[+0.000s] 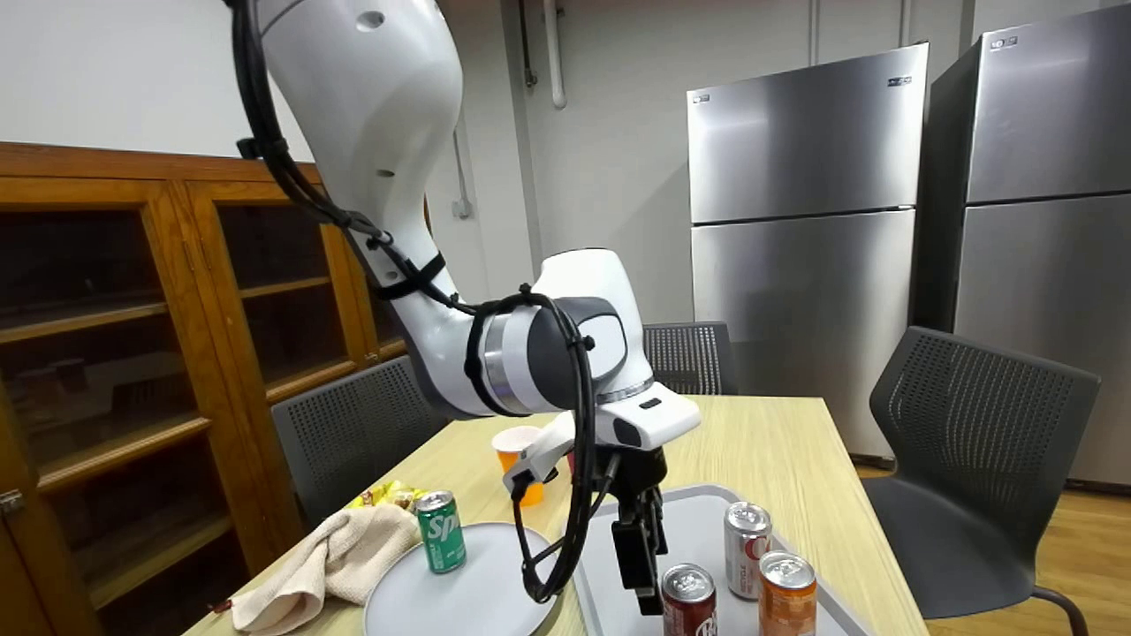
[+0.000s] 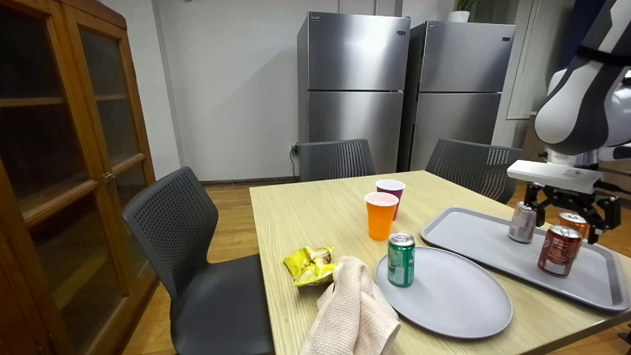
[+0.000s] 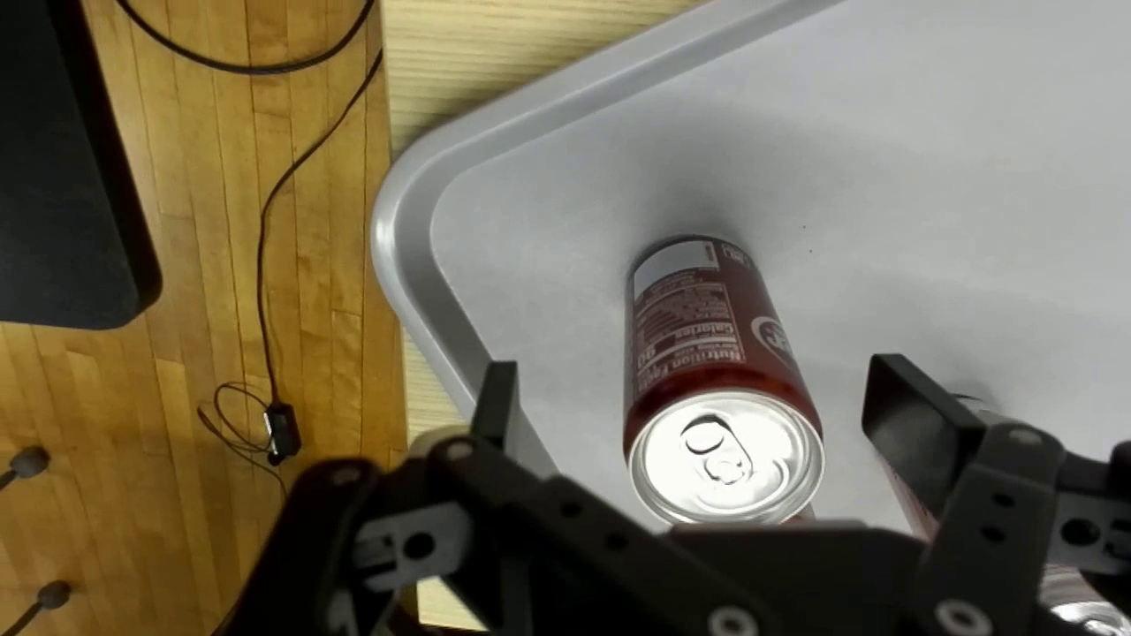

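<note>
My gripper [image 3: 707, 415] is open and empty, low over the grey tray [image 3: 884, 177]. In the wrist view a dark red can [image 3: 698, 327] stands upright between the two fingers, with a gap on each side. The gripper also shows in both exterior views [image 1: 649, 587] [image 2: 567, 228], close to the dark red can [image 1: 689, 602] [image 2: 559, 250]. A silver can [image 1: 747, 549] [image 2: 522, 224] and an orange can [image 1: 788, 602] [image 2: 574, 224] stand on the tray near it. In the wrist view another can is partly hidden behind the right finger.
A green can [image 1: 442, 534] [image 2: 402, 261] stands on a round grey plate [image 1: 495, 565] [image 2: 458, 296]. Beside it lie a beige cloth [image 2: 352, 310] and a yellow packet [image 2: 310, 266]. An orange cup [image 2: 380, 217] and a maroon cup [image 2: 397, 190] stand behind. Chairs surround the table.
</note>
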Robot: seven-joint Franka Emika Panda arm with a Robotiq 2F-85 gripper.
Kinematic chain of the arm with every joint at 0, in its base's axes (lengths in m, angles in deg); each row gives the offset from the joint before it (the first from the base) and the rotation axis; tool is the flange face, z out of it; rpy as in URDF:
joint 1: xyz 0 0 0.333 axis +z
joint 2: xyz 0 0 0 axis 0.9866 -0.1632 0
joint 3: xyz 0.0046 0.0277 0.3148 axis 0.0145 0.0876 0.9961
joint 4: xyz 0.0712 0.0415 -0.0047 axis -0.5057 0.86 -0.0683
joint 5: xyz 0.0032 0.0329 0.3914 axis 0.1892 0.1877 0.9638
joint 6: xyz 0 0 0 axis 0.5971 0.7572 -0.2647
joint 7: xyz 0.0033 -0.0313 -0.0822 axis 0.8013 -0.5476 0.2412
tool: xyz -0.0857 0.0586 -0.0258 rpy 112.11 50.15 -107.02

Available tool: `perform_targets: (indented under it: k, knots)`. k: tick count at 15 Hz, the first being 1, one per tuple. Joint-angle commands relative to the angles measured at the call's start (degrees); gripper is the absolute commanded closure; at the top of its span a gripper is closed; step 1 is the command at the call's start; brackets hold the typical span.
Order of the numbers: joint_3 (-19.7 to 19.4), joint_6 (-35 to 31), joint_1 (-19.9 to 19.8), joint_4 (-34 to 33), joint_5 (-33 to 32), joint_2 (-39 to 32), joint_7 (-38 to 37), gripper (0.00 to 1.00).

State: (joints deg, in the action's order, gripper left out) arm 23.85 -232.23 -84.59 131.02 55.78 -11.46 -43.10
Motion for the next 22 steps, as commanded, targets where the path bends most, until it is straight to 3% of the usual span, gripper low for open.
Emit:
perform_targets:
  k: [1,13,14,16,19,22]
  knots:
    - [1.64,-0.99,-1.75,-2.93,4.07,-3.08,1.74,0.00]
    - [1.27,-0.44,-3.09,-7.48,10.16,-9.04,4.91,0.00]
    - [1.23,-0.49,-3.21,-7.63,10.50,-9.27,5.24,0.25]
    - [1.04,-0.39,-3.21,-7.92,10.81,-9.71,5.54,0.34]
    - [0.94,-0.32,-3.06,-8.13,11.03,-10.05,5.66,0.59]
    - [0.58,-0.23,-2.46,-7.71,10.71,-9.24,5.37,0.61]
